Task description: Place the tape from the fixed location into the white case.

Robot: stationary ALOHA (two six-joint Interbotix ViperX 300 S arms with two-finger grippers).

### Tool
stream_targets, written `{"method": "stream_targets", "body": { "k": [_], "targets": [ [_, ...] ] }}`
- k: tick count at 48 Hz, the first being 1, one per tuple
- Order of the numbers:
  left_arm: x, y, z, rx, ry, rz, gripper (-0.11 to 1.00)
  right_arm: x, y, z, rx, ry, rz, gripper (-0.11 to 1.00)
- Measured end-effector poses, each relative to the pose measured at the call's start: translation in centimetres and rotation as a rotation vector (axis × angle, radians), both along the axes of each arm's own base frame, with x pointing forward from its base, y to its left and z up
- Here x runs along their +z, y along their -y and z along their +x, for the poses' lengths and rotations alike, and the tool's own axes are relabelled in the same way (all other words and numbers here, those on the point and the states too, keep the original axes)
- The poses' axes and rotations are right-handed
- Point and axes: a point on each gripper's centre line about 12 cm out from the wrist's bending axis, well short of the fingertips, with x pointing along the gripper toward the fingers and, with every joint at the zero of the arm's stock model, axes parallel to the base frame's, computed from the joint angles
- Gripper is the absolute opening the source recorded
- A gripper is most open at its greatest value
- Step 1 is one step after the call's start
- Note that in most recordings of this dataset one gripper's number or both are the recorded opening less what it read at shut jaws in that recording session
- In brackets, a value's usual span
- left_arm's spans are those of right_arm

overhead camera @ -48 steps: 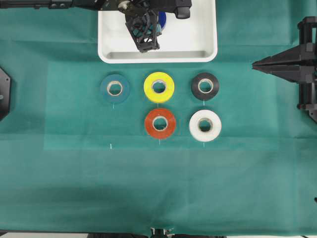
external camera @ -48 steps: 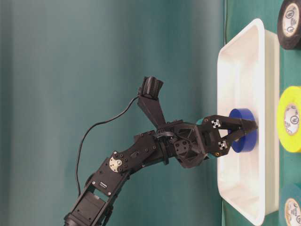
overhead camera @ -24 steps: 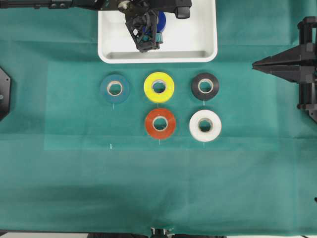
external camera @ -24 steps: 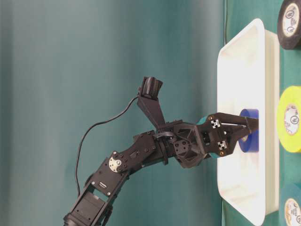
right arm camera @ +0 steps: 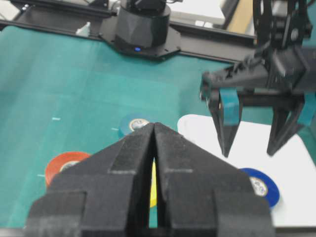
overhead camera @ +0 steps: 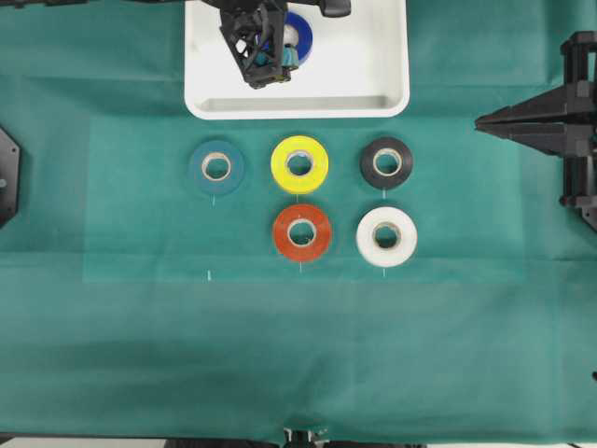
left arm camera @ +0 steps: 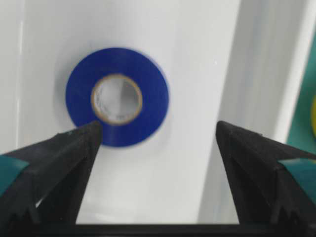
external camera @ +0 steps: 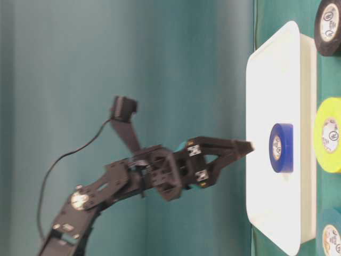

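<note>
Black left gripper (right arm camera: 252, 140) spread wide, above blue tape (right arm camera: 259, 185).

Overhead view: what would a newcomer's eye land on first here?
The white case at the top edge, with the blue tape lying flat inside it and the left gripper poised open just above, holding nothing. Below, five more rolls sit on the green cloth. At the right edge, the right gripper is parked shut.

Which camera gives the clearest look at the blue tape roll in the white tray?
The left wrist view: the blue tape roll lies flat, whole, between open jaws. Overhead, the left gripper hides part of it. The table-level view shows it at a slant; the right wrist view shows it small, low on the white tray.
</note>
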Motion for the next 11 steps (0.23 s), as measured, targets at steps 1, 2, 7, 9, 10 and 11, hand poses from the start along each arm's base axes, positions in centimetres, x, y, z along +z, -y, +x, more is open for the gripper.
{"method": "stream_targets", "body": {
  "k": [1,2,7,9,10,11],
  "targets": [
    [0.3,0.0,-0.1,0.0,0.0,0.0,0.9,0.1,0.0,0.0,0.0,0.002,0.0,0.0],
    [0.6,0.1,-0.2,-0.003,-0.002,0.0,0.9,0.0,0.0,0.0,0.0,0.002,0.0,0.0],
    [1.8,0.4,-0.4,-0.004,-0.01,-0.004,0.9,0.1,0.0,0.0,0.0,0.002,0.0,0.01],
    [2.3,0.5,-0.4,-0.007,-0.009,-0.002,0.9,0.0,0.0,0.0,0.0,0.0,0.0,0.01],
    [2.4,0.5,-0.5,-0.008,-0.012,-0.004,0.9,0.1,0.0,0.0,0.0,0.002,0.0,0.01],
    [2.6,0.6,-0.4,-0.009,-0.012,-0.004,0.9,0.1,0.0,0.0,0.002,0.002,0.0,0.01]
  ]
}}
